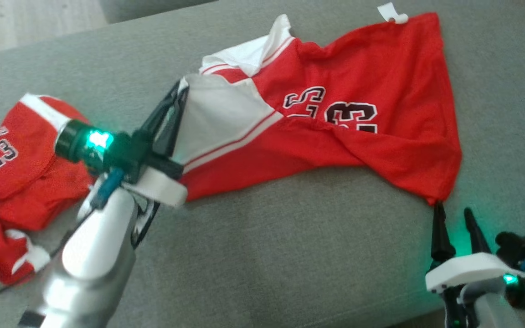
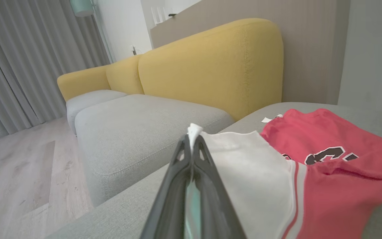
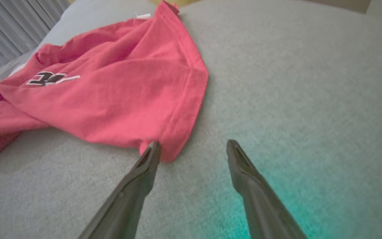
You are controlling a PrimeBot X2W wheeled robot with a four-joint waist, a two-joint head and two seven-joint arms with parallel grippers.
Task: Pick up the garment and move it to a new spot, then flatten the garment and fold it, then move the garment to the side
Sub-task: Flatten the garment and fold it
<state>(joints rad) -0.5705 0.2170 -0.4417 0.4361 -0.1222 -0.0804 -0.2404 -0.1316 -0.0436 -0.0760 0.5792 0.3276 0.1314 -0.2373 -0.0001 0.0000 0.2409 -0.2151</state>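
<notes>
On cushion [image 1: 267, 255], left gripper [image 1: 181, 89] clamping garment [image 1: 372, 91], right gripper [image 1: 452, 208] spread, wrist view adds sofa [image 2: 211, 66]

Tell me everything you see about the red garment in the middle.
The red garment is thin jersey-like fabric with a white striped panel and a black 23, lying wrinkled on the grey cushion. The left gripper is shut on its white corner; the right gripper, jaws open, sits at its red corner.

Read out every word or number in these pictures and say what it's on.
"23": on the spread red and white jersey garment; black characters beside it are creased, unreadable.
"23": on the crumpled red jersey pile; small lettering above it is blurred.
Small white fabric tag: nothing legible.
</notes>
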